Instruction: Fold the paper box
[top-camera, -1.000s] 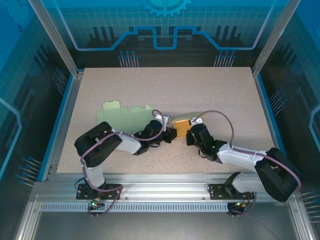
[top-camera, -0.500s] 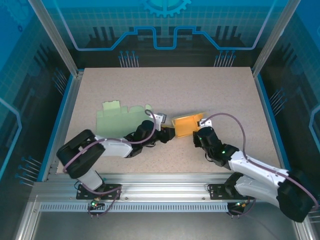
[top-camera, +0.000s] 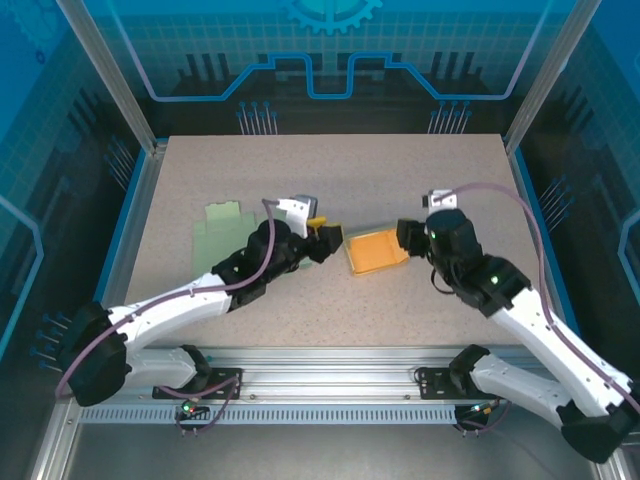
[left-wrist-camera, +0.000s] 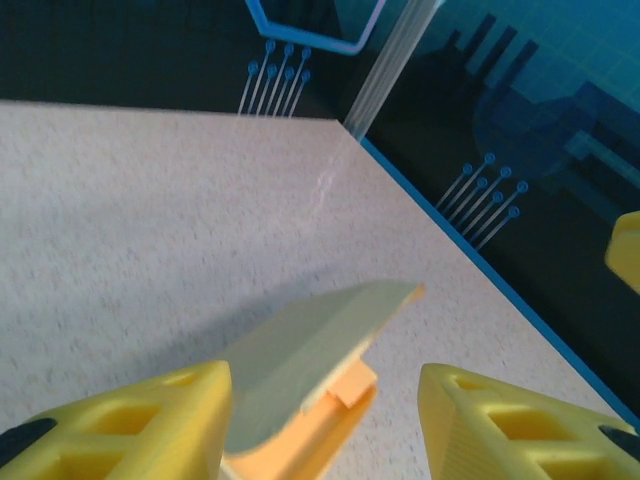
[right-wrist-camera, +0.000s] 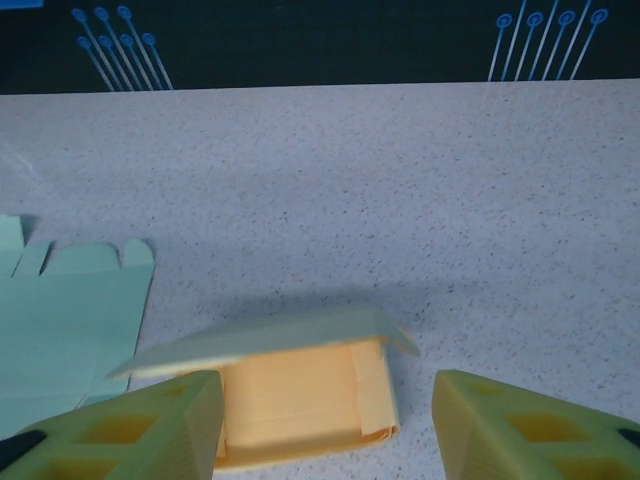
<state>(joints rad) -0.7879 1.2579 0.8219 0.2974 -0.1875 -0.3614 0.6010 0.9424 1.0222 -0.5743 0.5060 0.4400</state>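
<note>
The paper box (top-camera: 372, 250) is orange and lies on the table between the two arms, its pale lid standing ajar over the tray. My left gripper (top-camera: 328, 240) hovers just left of it, open. In the left wrist view the box (left-wrist-camera: 320, 390) lies ahead between the spread yellow fingers (left-wrist-camera: 150, 420), with the gripper (left-wrist-camera: 325, 425) holding nothing. My right gripper (top-camera: 410, 238) hangs to the box's right, also open. The right wrist view has the box (right-wrist-camera: 300, 400) under its raised lid (right-wrist-camera: 270, 338), beyond the open gripper (right-wrist-camera: 325, 425).
A flat pale-green cardboard sheet (top-camera: 222, 237) lies left of the box, partly under my left arm; its edge (right-wrist-camera: 60, 330) appears in the right wrist view. The table's blue rim (top-camera: 132, 230) and metal frame posts bound the speckled surface.
Both grippers opened and let go of the box, then drew up and apart from it. The left arm rose and moved slightly to the left; the box now rests free with its lid ajar.
</note>
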